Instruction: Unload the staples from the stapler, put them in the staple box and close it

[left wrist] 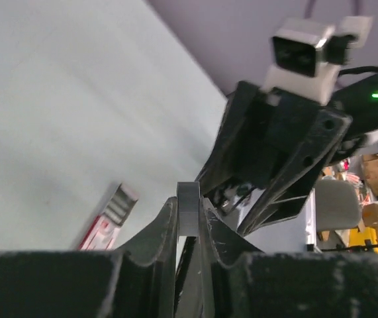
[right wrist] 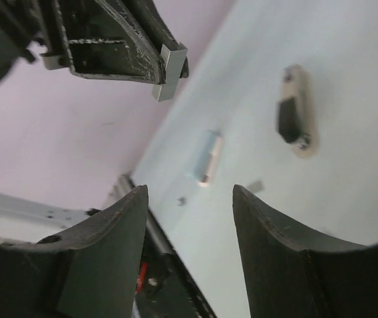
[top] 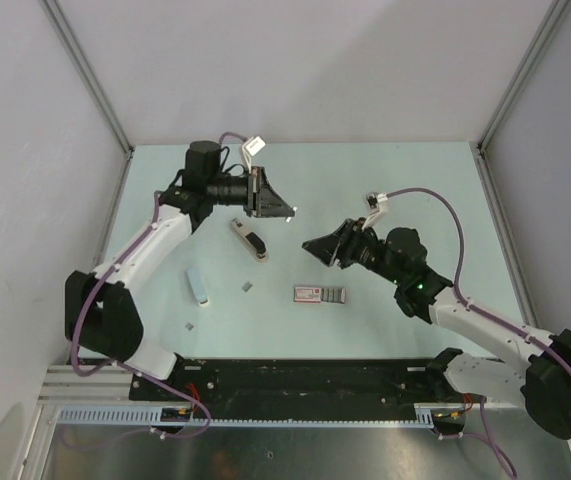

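Staples (right wrist: 169,71) tight in left claw (left wrist: 189,205); right claw (right wrist: 189,193) half-open.

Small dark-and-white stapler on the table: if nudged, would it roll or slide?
Probably slide: the slim dark-and-white stapler lies flat on the smooth pale table. It looks rigid and likely light, so an off-centre push may spin it.

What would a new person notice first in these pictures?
The left gripper pinches a small grey piece above the table, and the open right gripper faces it closely. Below them the stapler lies on the pale surface, with a red-and-white box nearby.
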Controlling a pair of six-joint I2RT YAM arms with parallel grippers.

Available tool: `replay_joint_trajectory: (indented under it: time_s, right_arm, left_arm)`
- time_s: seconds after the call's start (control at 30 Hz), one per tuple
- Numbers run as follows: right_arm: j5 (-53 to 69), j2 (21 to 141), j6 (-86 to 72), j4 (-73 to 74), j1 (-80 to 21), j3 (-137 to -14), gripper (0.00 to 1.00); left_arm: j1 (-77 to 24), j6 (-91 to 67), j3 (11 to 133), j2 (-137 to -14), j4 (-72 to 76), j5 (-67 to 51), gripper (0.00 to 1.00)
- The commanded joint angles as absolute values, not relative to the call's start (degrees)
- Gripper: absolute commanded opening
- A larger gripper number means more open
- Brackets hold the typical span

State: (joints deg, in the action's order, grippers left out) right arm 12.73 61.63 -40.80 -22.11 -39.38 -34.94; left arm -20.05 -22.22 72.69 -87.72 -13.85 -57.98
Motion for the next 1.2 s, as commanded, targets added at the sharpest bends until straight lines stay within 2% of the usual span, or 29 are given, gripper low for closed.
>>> replay_joint_trajectory:
  time_s: [0.0,0.07,0.2,0.5,0.83,1.17]
  right_arm:
    - [23.35,63.13,-49.35,-41.06,-37.98,-35.18,0.59]
    - [24.05,64.58,-52.11,-45.93,-37.77,-35.38,0.59]
    - [24.71,67.04,-56.17,-53.11,-37.99,-36.39,0.59]
    - [21.66,67.67,-53.97,-50.98,-41.82,-40.18,0.58]
    - [20.32,71.43,-54.28,-51.9,-43.75,-42.96,0.51]
    - [18.55,71.79,-53.1,-50.61,-43.99,-43.07,0.49]
  left_arm:
    - [-20.22,-37.86,71.43,-81.82,1.62,-65.04,0.2]
    - [-20.15,-46.05,68.46,-80.2,9.92,-65.48,0.21]
    - [-20.3,-50.78,64.57,-76.86,14.33,-64.15,0.21]
    - [-21.43,-55.99,57.22,-71.98,18.84,-61.57,0.22]
    - [-21.71,-57.01,56.14,-71.14,19.67,-60.88,0.22]
    - [-21.71,-57.53,55.14,-70.61,19.89,-60.5,0.21]
